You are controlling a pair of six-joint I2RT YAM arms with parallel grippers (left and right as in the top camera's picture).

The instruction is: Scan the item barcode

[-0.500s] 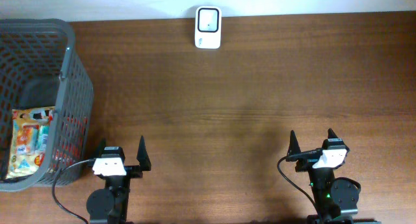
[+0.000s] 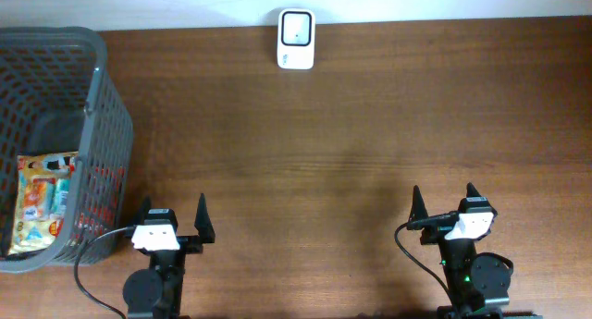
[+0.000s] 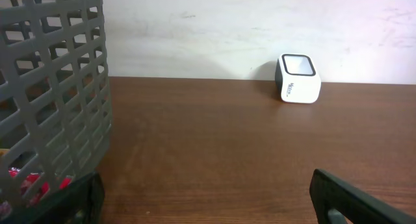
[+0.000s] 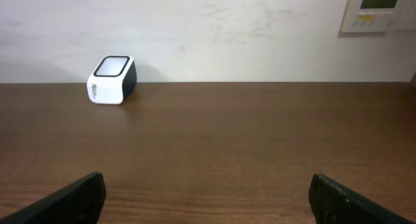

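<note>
Gaping wide and empty at the near edge of the smooth wooden table [image 2: 324, 125], left gripper [image 2: 175, 208] and right gripper [image 2: 444, 194] have not moved, the glossy flat packet [image 2: 42, 203] lies long axis near-to-far inside the grey lattice basket [image 2: 97, 74], and the rounded white scanner [image 2: 296, 27] faces up at the far edge.

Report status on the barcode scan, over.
Left gripper open, empty; right gripper open, empty. Snack packet in grey basket, not picked. Scanner at far edge, nothing blocking it.
</note>
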